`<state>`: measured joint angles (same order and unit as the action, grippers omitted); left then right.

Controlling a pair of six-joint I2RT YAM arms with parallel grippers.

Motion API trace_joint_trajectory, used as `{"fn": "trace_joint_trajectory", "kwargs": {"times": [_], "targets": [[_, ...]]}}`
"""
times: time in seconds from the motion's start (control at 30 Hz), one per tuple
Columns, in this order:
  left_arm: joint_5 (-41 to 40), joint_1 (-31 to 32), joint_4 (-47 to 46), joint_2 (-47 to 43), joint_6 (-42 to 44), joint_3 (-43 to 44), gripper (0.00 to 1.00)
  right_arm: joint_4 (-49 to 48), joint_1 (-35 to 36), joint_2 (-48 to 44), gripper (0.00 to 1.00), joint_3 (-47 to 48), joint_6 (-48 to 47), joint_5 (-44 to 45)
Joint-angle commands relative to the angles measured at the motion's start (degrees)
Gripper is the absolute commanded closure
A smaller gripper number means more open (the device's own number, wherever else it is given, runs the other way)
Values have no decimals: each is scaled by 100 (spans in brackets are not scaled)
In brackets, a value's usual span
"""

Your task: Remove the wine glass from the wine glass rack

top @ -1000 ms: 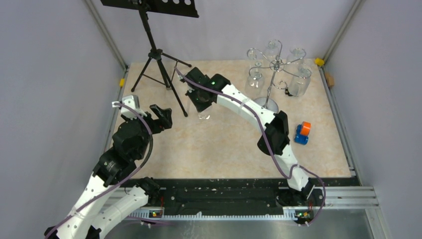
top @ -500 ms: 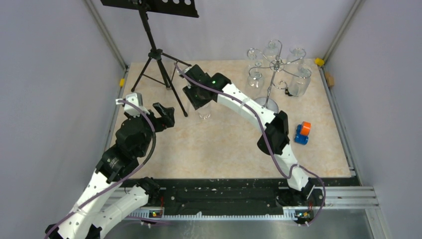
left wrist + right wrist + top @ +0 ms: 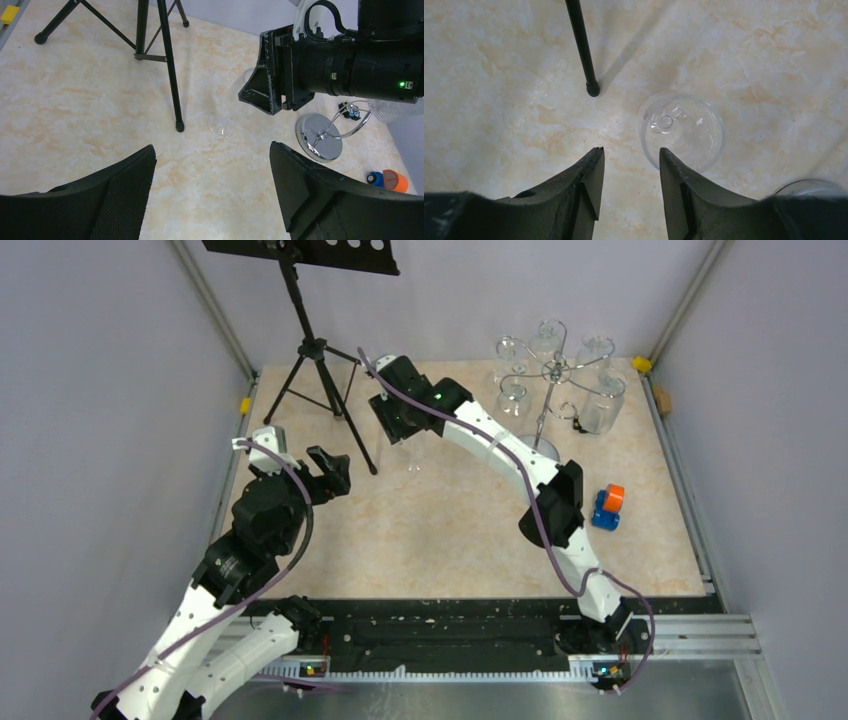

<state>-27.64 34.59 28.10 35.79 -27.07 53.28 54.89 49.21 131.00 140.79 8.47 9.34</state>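
Tan marble table (image 3: 450,530). Glass (image 3: 681,131) stood upright, off rack (image 3: 548,370), at 5 o'clock from right gripper (image 3: 630,152). Its jaws partly apart, empty, nearer. Left gripper (image 3: 212,149) wide, empty.

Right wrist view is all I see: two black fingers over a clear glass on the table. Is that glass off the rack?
Observer: Yes. The wine glass stands upright on the table, well apart from the wine glass rack at the far right.
Operator: Any glasses on that rack?
Observer: Several glasses hang upside down from its curled arms.
Operator: And the other arm?
Observer: The left gripper is open and empty, near the black music stand.
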Motion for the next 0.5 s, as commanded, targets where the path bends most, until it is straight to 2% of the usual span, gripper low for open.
{"fn": "trace_joint_trajectory", "kwargs": {"times": [0.0,0.27,0.47], "targets": [[90,-35,-252,18,96,135,13,-209,-43,90,54,207,-91,-25],[161,-47,-278,-24,141,117,12,-235,-51,-166,55,254,-70,10],[655,-44,-365,-135,221,107,11,-533,-42,-1147,51,-31,204,-635]]}}
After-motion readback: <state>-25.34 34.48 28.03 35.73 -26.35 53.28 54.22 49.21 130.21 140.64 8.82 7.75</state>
